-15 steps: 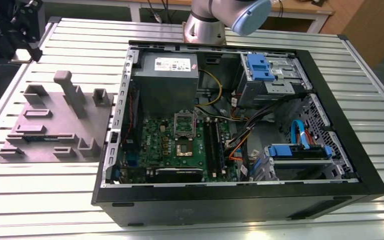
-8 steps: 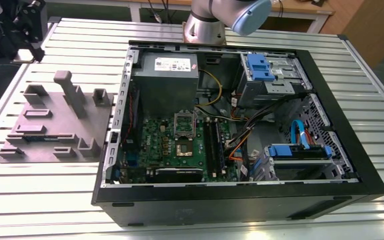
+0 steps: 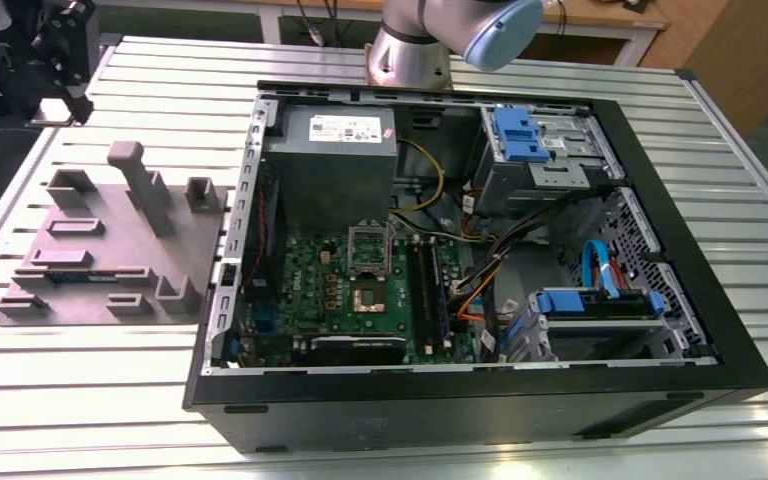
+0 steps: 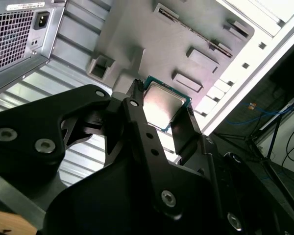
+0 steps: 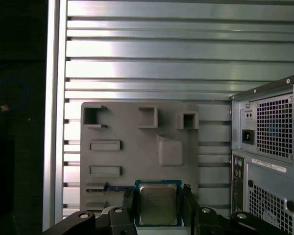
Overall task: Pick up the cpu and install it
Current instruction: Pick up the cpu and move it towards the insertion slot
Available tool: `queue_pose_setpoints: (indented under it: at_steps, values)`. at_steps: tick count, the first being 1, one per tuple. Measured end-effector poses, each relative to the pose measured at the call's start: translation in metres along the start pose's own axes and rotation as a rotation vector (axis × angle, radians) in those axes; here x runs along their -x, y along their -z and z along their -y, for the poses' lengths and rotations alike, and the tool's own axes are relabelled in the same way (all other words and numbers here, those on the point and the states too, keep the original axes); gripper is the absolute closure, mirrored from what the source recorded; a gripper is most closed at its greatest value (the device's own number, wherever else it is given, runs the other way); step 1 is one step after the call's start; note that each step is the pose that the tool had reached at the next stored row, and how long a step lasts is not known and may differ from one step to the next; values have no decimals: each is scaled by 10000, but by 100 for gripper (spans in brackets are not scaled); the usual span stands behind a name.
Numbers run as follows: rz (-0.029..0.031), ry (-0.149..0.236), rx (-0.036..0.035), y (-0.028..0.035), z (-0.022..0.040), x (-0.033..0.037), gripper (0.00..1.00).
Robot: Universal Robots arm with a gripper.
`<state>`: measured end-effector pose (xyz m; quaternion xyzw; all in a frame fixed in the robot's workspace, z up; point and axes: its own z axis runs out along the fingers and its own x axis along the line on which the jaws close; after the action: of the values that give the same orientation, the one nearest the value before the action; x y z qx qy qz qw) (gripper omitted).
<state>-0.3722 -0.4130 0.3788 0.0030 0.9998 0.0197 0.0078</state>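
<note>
As far as I can see, my black two-finger gripper (image 4: 161,111) is clamped on the small square silver-topped cpu (image 5: 158,203), grey moulded tray (image 5: 137,137) beyond it.

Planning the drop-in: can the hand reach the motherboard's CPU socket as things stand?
Probably yes. The case side is off, the socket lies uncovered with its plate swung up, and nothing stands above it. The hand grips the cpu.
</note>
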Motion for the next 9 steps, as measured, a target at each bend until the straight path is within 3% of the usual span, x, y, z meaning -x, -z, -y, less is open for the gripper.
queue_pose_setpoints:
  at_steps: [9]
  values:
    - [0, -1, 0, -2, -1, 112, 53]
